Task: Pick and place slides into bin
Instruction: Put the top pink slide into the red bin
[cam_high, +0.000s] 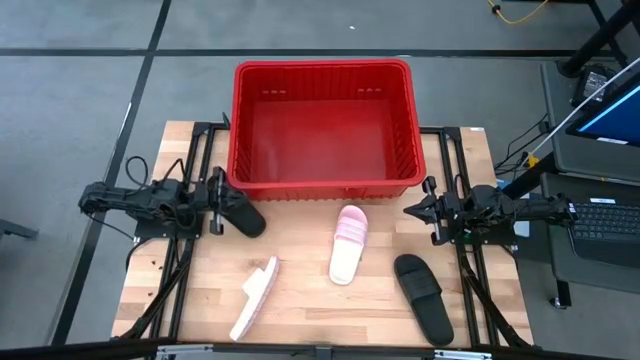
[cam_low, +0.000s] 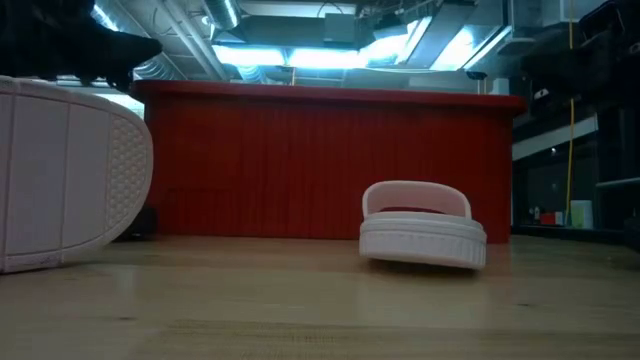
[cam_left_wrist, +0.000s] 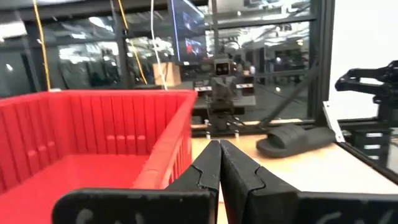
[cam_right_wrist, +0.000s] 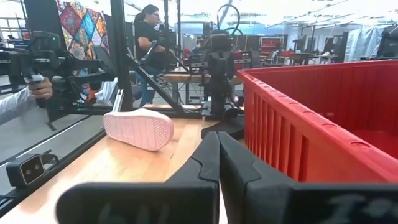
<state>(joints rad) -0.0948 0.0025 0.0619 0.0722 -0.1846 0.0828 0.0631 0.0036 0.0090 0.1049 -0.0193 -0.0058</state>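
The red bin stands at the table's far middle. One pale pink slide lies sole-down in front of it. A second pink slide stands on its long edge nearer the left, its sole facing the right arm. A black slide lies at the near right. Another black slide lies by the bin's near left corner. My left gripper hangs shut just beside that slide, with nothing between its fingers. My right gripper waits shut at the bin's near right corner, its fingers empty.
Black frame rails run along both sides of the wooden table. A laptop sits off the right edge. Beyond the table's left edge a person stands, and a sleeved hand holds another device.
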